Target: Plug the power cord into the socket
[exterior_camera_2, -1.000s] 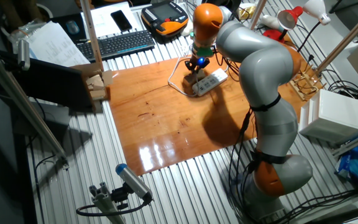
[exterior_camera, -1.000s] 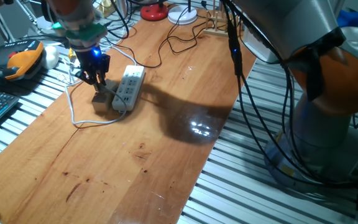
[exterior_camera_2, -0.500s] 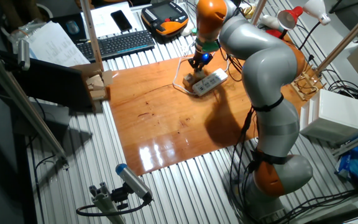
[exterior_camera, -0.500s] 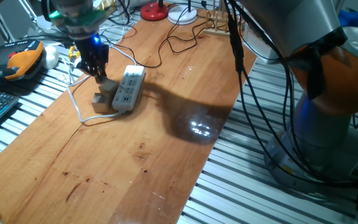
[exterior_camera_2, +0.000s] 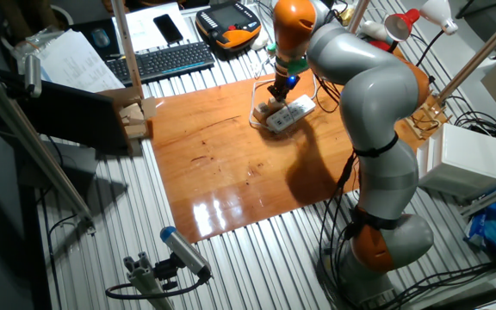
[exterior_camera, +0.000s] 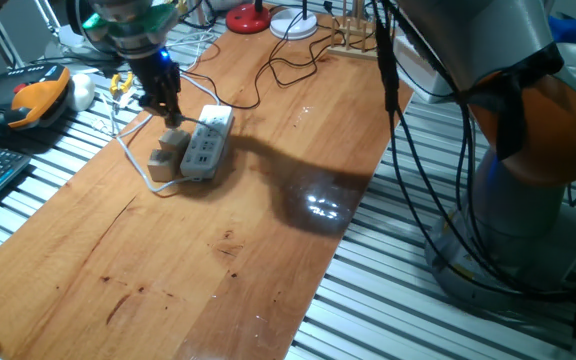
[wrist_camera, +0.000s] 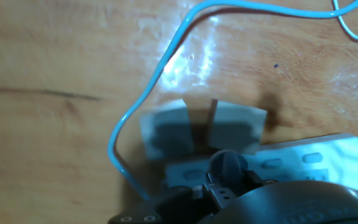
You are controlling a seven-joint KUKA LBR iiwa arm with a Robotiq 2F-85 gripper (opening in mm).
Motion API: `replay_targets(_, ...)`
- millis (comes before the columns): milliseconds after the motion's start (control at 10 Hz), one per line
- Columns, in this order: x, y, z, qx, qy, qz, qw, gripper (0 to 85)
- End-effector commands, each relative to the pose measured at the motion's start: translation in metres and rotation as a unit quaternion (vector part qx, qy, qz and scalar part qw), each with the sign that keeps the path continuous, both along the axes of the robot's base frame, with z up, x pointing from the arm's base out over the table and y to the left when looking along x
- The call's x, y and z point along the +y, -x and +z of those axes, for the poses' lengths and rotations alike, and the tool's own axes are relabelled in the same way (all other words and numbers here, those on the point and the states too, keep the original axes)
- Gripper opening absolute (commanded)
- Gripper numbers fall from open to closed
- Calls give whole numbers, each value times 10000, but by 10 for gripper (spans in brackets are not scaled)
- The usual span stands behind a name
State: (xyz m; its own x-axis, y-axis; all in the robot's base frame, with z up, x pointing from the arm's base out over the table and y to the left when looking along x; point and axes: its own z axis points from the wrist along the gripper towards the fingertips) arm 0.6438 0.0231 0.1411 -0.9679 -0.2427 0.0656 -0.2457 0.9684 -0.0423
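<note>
claw (exterior_camera: 168, 112) over blocks, hand view: cord (wrist_camera: 143, 104) loop

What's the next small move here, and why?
Probably a short sideways shift toward the socket before descending: the gripper hangs above the tan blocks beside it, not over the outlet holes. Whether it grips the power cord is unclear.
</note>
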Motion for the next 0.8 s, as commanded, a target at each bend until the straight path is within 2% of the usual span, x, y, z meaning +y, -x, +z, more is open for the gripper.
replay_targets(0, -9, 22, 8, 9, 5, 32, 10000, 0)
replay_targets(100, -37, 52, 11, 2, 43, 40, 10000, 0)
replay_targets(200, -78, 81, -15, -19, -6, 87, 10000, 0)
replay_targets(500, -199, 198, -228, -46, -101, 326, 9994, 0)
replay_targets(700, -208, 258, -274, -64, -42, 389, 9992, 0)
